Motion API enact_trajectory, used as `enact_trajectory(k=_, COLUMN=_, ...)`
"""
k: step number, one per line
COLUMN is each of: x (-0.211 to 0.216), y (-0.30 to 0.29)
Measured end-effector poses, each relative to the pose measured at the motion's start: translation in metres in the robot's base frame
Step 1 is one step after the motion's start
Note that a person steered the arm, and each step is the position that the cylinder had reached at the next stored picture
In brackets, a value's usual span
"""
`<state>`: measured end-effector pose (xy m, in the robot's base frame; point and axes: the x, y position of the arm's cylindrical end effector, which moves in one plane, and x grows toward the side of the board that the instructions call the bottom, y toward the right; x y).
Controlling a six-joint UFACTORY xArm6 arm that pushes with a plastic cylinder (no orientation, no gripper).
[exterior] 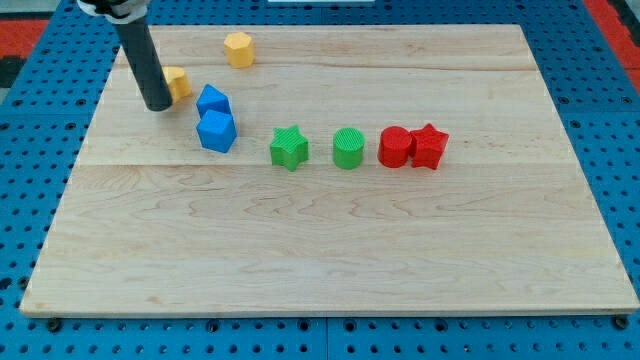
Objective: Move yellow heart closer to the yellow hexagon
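bare pale wooden board in the foreground, nothing on its near half. across the middle, a loose row: red star at the view's right, touching a red cylinder on its left; then, set apart, a green cylinder and a green star. further to the view's left, two blue blocks pressed together, one blue block nearer and a second blue block just behind it, shapes hard to read from here, possibly a cube and a pentagon.

behind those, toward the view's top left, my tip planted on the board, dark rod rising out of the top edge. no jaws on this arm, only the rod, so nothing to spread or close. just beside the tip on its right, and partly hidden by the rod, a yellow block taken to be the yellow heart; touching or a hair apart, cannot tell. farthest back, near the top edge, the yellow hexagon, clear of the heart, up and to the view's right of it.

step in hand, by the look of it: contact made or about to be, tip set on the heart's left side, push not visibly completed. next move calls for a drive toward the view's upper right, on the line from heart to hexagon, tip kept behind the heart's centre lest it spin off, and clear of the blue pair just below the path.
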<state>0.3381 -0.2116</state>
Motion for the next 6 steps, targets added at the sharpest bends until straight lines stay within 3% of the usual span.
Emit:
enact_trajectory(k=2, x=-0.053, y=0.057)
enact_trajectory(k=3, x=-0.019, y=0.001)
enact_trajectory(k=4, x=-0.038, y=-0.064)
enact_trajectory(k=6, x=-0.056, y=0.035)
